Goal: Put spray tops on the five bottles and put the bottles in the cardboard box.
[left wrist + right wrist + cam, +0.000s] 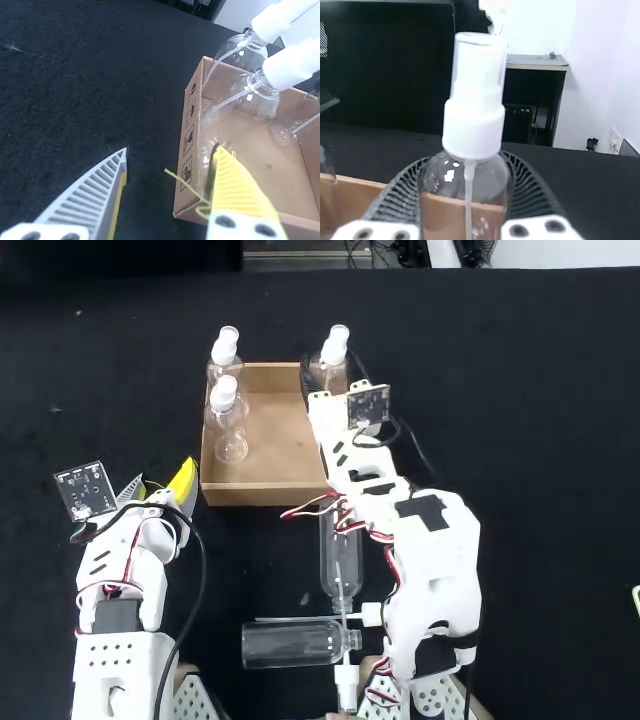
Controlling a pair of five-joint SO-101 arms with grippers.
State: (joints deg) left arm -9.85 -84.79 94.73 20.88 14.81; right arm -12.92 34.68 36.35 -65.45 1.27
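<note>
The right arm's black gripper (467, 165) pinches a clear plastic bottle with a white spray top (472, 115) around its body. The bottle stands upright, long axis vertical, at the far right corner of the shallow brown cardboard box (265, 495). The box floor appears to lie straight below it, so I judge that the coming move is a short lowering and a release. Whether the bottle's base touches the floor cannot be told.

The left arm's gripper (171, 150), one finger grey and one yellow, is spread wide with nothing in it. It sits over the black tabletop (520, 390) just beside the box's near left corner, well apart from the held bottle.
</note>
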